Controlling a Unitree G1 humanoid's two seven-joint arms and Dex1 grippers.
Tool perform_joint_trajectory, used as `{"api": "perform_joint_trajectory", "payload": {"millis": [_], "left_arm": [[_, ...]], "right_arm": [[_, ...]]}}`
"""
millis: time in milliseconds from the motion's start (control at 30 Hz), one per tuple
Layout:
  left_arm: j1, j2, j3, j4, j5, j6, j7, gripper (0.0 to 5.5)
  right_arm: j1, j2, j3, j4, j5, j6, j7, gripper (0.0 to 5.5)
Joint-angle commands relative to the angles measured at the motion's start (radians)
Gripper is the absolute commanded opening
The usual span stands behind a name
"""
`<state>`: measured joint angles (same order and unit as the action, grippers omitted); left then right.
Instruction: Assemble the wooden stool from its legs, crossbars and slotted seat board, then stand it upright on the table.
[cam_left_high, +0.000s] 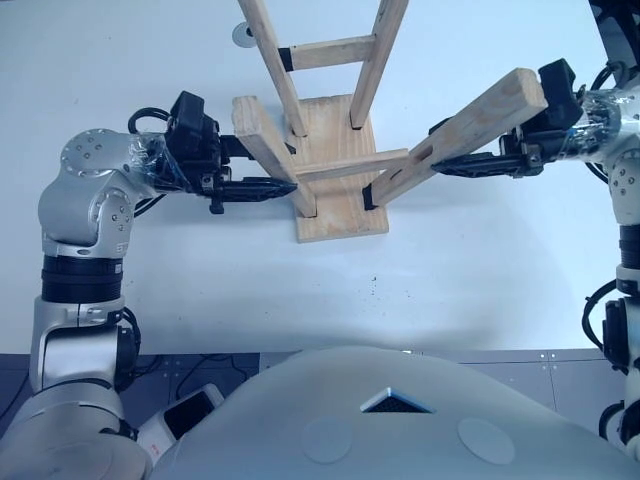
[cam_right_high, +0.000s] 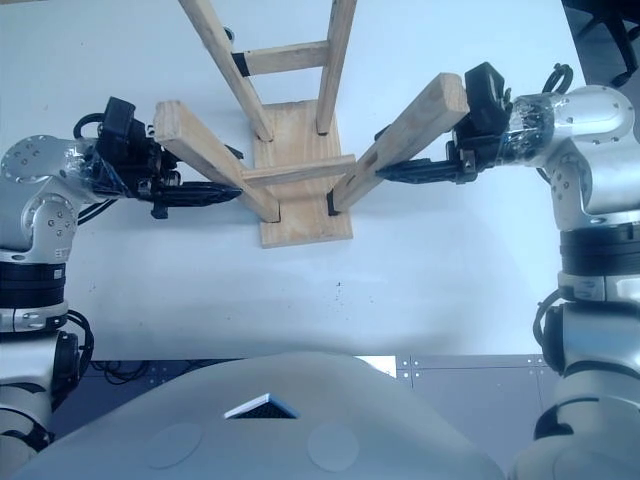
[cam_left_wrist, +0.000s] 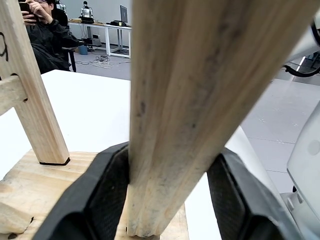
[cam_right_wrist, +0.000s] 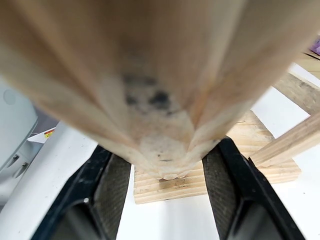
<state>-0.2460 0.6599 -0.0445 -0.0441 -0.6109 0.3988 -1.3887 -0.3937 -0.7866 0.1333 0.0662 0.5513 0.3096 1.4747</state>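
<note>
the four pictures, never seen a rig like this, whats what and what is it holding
This is a humanoid robot with two arms, each ending in a two-finger gripper. The two wide pictures come from cameras in its head, looking down over a white table. The two close-ups come from cameras on its wrists, so the wood between the black fingers looms large. On the table a stool sits upside down: seat board flat, four legs pointing up at the camera, a far crossbar joining the far two and a near crossbar fixed only to the near left leg. The left gripper is closed on the near left leg, the right gripper on the near right leg.
</note>
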Motion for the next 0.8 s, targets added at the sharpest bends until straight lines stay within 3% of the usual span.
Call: {"api": "perform_joint_trajectory", "payload": {"millis": [33,633,800], "left_arm": [[0.005,-0.003,-0.002,-0.025,-0.017,0.018,-0.008,2.24],[-0.006,-0.011,-0.020,-0.075,-0.013,0.047,-0.003,2.23],[-0.010,0.021,-0.081,-0.113,0.039,0.059,-0.004,2.22]], "right_arm": [[0.075,-0.016,0.058,0.010,-0.090,0.025,-0.020,2.02],[-0.050,0.085,0.124,-0.047,-0.102,0.037,-0.098,2.02],[-0.088,0.079,0.244,-0.085,-0.281,-0.058,-0.109,2.02]]}}
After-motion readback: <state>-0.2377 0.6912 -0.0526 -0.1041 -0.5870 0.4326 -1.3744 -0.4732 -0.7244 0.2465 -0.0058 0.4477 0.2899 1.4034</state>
